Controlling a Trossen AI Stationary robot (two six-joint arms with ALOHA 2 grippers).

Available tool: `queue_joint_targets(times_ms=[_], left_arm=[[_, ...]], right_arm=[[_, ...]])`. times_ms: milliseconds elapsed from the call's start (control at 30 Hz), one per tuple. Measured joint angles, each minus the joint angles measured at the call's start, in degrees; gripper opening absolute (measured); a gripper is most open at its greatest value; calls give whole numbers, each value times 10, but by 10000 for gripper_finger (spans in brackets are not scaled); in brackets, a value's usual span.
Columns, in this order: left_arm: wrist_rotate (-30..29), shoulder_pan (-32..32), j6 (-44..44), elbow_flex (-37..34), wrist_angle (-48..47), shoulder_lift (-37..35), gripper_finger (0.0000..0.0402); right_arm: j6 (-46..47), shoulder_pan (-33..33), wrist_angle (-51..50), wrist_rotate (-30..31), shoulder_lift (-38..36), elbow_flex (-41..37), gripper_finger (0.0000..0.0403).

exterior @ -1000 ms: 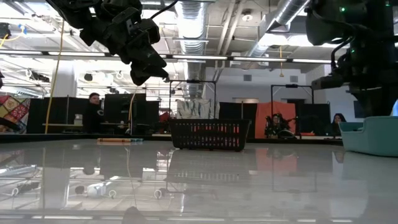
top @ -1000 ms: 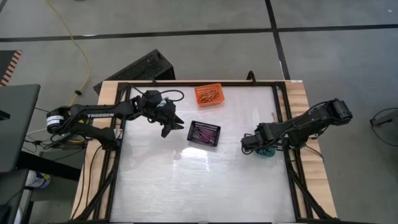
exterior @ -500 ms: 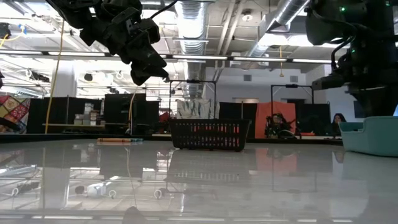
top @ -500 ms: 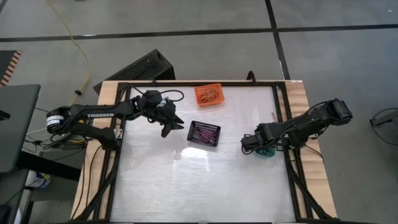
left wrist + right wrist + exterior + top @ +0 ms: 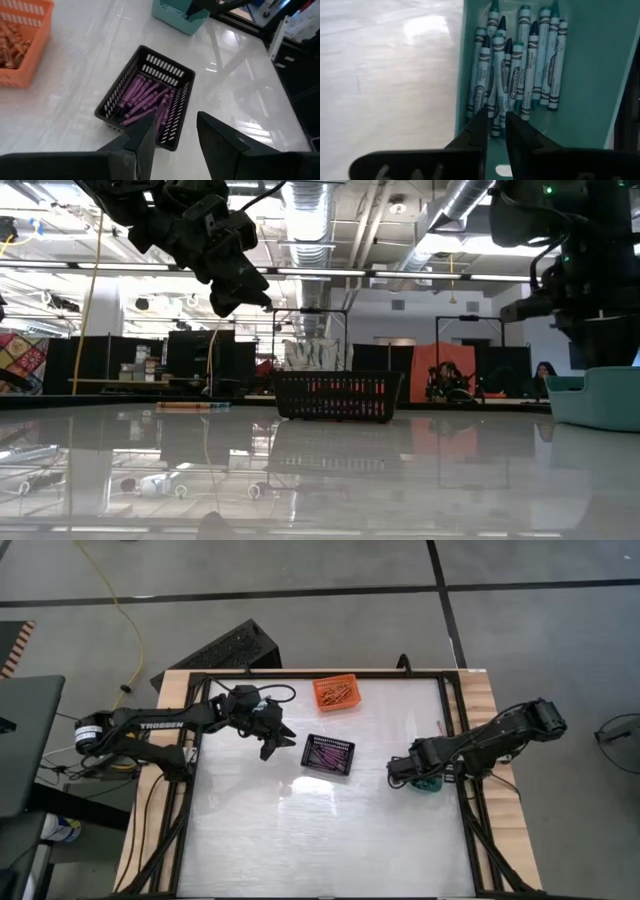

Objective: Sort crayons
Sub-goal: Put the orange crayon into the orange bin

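Crayons are already sorted by colour into three small baskets on the white table [image 5: 330,830]. Teal crayons [image 5: 520,70] lie side by side in the teal basket [image 5: 430,783] near the table's right edge, purple crayons [image 5: 145,97] fill the black basket [image 5: 329,753] around the middle, and orange crayons [image 5: 335,692] sit in the orange basket [image 5: 336,693] toward the far edge. The right gripper [image 5: 493,131] is poised directly over the teal basket, its two dark fingers [image 5: 477,129] parted only by a narrow gap, with nothing between them; the teal crayons lie just beyond the tips, and I can't tell whether the tips touch any of them. From above, that arm reaches in from the right side and hides most of the teal basket. The left gripper [image 5: 172,132] hangs in the air to the left of the black basket, jaws spread apart and empty, pointing down toward the purple crayons without touching the basket. From table height the black basket stands well back on the glossy surface, the left gripper high above to its left, and the teal basket at the right edge beneath the right arm. Beyond the table, a couple of people sit in the room's background.
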Motion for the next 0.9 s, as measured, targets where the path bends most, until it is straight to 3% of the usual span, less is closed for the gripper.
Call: queue_joint_targets(times_ms=[567,900], left_arm=[[-191,0,-29,0,0,0,132],[-209,0,-29,0,0,0,132]], right_arm=[[-50,-4,-181,35,0,73,62],[-73,-20,-207,54,-52,75,62]])
